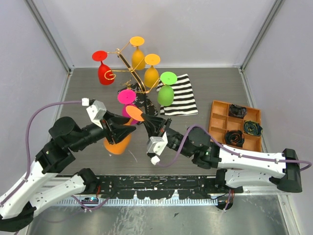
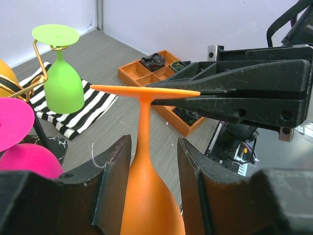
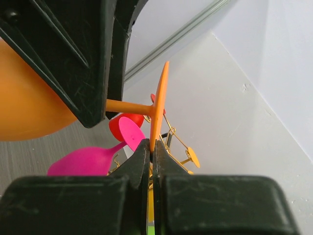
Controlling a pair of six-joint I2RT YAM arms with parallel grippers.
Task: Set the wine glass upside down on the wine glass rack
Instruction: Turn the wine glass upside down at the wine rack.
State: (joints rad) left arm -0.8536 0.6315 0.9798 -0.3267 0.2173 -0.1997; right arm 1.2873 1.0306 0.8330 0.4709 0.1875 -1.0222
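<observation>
The orange wine glass (image 1: 118, 142) hangs upside down, foot up and tilted, in front of the wine glass rack (image 1: 128, 65), a gold wire stand. My right gripper (image 1: 146, 122) is shut on the rim of the glass's flat foot (image 3: 159, 105). My left gripper (image 1: 124, 130) reaches in from the left. Its fingers (image 2: 113, 171) straddle the glass (image 2: 146, 196) where the stem meets the bowl, with a narrow gap showing on each side. The rack's gold arms (image 3: 178, 142) show just behind the foot.
Red (image 1: 105, 73), yellow (image 1: 138, 57), amber (image 1: 151, 74), green (image 1: 166, 94) and pink (image 1: 128, 101) glasses hang upside down on the rack. A black-and-white striped cloth (image 1: 184, 96) lies to its right. An orange compartment tray (image 1: 218, 122) with dark items sits at the right.
</observation>
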